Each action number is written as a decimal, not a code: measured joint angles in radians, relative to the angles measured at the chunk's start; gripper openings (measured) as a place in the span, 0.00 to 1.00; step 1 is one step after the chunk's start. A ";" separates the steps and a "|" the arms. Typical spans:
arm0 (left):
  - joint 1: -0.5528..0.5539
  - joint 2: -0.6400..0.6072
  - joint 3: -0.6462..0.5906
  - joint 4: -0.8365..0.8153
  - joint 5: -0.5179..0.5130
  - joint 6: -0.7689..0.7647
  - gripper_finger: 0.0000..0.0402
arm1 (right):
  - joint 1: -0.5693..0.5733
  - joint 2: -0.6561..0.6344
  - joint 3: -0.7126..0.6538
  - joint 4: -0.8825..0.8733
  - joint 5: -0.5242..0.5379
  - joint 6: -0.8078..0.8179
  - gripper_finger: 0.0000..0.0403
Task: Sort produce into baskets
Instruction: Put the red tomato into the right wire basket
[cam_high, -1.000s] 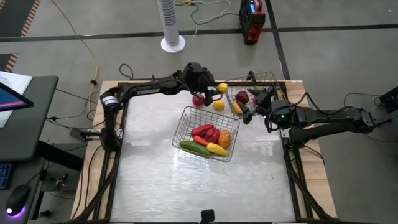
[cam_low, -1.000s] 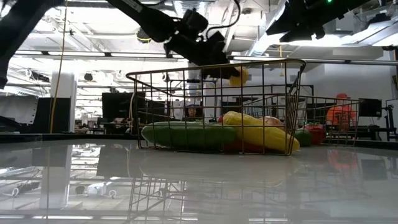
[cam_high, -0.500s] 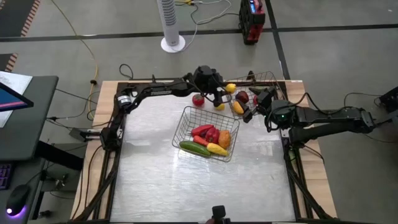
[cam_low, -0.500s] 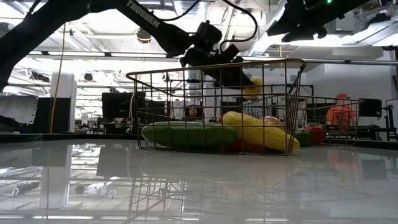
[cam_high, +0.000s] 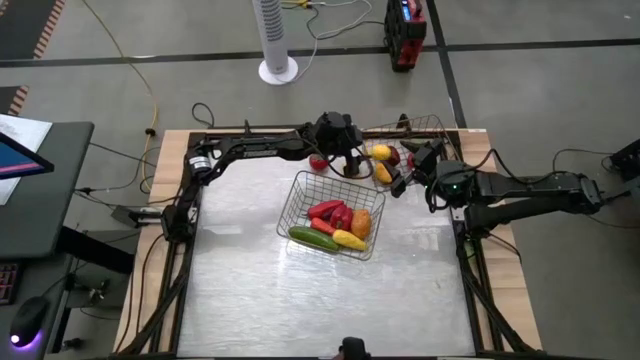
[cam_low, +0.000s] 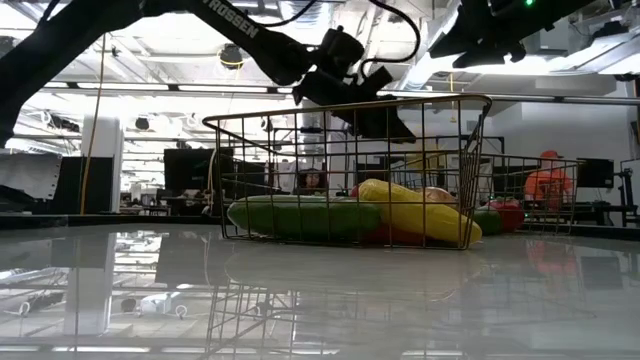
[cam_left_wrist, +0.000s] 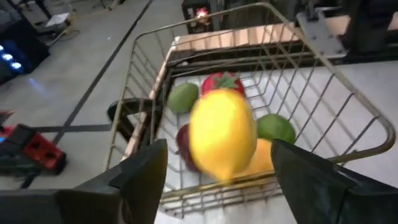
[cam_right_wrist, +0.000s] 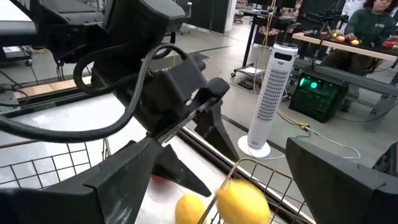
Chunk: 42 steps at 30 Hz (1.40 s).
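Observation:
My left gripper (cam_high: 358, 158) hangs open over the near rim of the far wire basket (cam_high: 425, 128). A yellow lemon (cam_left_wrist: 222, 134) is in the air between its spread fingers, touching neither, above the basket's fruit: a red strawberry-like piece (cam_left_wrist: 222, 82), two green pieces and a dark red one. The lemon also shows in the high view (cam_high: 380, 153). My right gripper (cam_high: 402, 180) is open and empty beside that basket. The near basket (cam_high: 300, 190) holds red peppers, a green cucumber (cam_high: 313, 239), corn (cam_high: 349, 240) and an orange piece.
A red piece (cam_high: 318, 163) and a second lemon (cam_right_wrist: 193, 208) lie on the table between the two baskets, by my left gripper. The two arms stand close together at the far basket. There is bare tabletop (cam_high: 250, 290) toward the near edge.
My left gripper has carried the lemon toward the table's right edge, from beside the loose pieces to over the far basket. It has opened and let go, and the lemon is now free between the fingers above the basket.

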 joint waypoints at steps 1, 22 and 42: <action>-0.001 -0.005 0.000 -0.007 -0.016 0.004 0.69 | 0.000 0.000 0.000 0.000 0.000 0.000 0.96; 0.246 -0.144 -0.096 -0.588 0.125 0.169 0.60 | 0.002 0.000 0.000 -0.047 0.000 0.013 0.96; 0.208 -0.116 -0.219 -0.422 0.114 0.217 0.79 | 0.000 0.000 0.000 -0.043 0.000 0.023 0.96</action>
